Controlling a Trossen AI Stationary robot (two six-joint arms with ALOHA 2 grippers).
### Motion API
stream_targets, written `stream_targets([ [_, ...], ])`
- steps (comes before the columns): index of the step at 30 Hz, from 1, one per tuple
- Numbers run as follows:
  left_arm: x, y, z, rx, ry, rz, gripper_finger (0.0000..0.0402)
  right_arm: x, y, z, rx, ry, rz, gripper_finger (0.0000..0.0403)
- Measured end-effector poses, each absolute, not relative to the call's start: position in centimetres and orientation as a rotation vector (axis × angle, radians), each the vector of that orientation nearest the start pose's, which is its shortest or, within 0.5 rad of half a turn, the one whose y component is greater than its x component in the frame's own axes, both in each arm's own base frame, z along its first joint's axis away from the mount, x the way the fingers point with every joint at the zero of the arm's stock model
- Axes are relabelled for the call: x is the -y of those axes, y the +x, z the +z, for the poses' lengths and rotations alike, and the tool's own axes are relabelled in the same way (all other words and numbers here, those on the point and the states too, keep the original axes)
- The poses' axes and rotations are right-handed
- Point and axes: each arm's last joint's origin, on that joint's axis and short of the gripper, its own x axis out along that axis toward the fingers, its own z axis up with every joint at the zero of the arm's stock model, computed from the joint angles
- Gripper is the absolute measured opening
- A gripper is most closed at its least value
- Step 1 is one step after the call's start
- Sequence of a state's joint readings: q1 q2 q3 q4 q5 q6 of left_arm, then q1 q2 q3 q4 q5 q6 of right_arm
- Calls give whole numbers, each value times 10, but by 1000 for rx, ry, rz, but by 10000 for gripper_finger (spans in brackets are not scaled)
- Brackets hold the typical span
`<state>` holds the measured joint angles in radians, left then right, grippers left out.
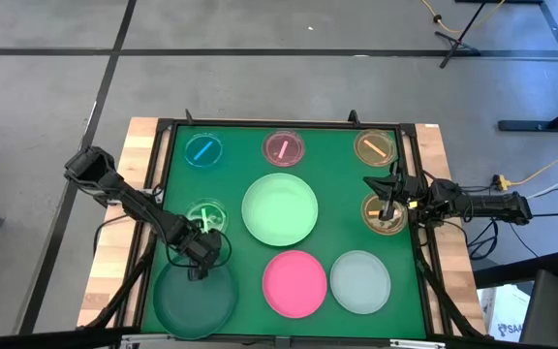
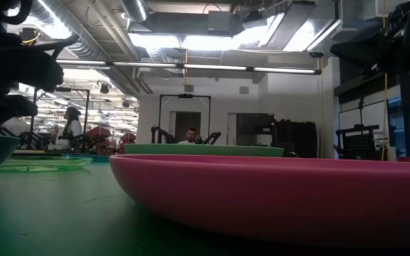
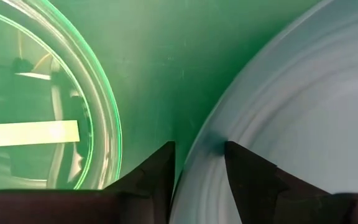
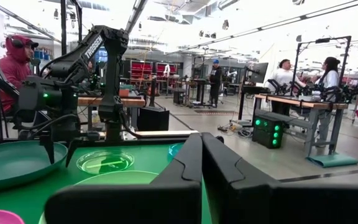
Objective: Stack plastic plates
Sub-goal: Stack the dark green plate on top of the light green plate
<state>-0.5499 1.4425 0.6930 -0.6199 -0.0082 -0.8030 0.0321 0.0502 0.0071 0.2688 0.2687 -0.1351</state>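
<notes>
Several round plates lie apart on the green mat [image 1: 231, 184]. The large ones are light green [image 1: 279, 208], pink [image 1: 294, 283], pale grey-white [image 1: 360, 281] and dark green [image 1: 195, 301]. The small translucent ones are blue [image 1: 202, 150], pink [image 1: 284, 147], amber [image 1: 375, 146], brown [image 1: 386, 221] and green [image 1: 205, 215]. My left gripper [image 1: 198, 268] is open around the dark green plate's far rim, next to the small green plate [image 3: 42, 124]. My right gripper [image 1: 382, 199] is shut and empty. It points level toward the table's left, above the brown plate. My left gripper has the dark green plate's far rim [image 3: 194, 155] between its two fingers, one finger [image 3: 247, 180] inside the plate and one [image 3: 157, 174] outside over the mat. The fingers come from above, slanting down. The plate rests on the mat.
A black frame [image 1: 289, 123] borders the mat, with the wooden table edge [image 1: 139, 145] outside it. Bare mat shows between the plates. People sit and stand at benches in the room beyond [image 4: 284, 71].
</notes>
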Motion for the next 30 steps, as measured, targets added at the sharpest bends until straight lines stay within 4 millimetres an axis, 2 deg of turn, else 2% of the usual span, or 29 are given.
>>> stream_targets([
  [4,118,193,148,-1397,-266,83,118,5,97,188,212,-100,-251,0],
  [17,111,199,149,-1401,-324,79,30,5,97,189,225,-98,-252,0],
  [24,107,202,152,-1413,-369,72,23,5,97,189,226,-98,-252,0],
  [30,108,211,167,-1360,-386,49,20,5,97,189,226,-99,-252,0],
])
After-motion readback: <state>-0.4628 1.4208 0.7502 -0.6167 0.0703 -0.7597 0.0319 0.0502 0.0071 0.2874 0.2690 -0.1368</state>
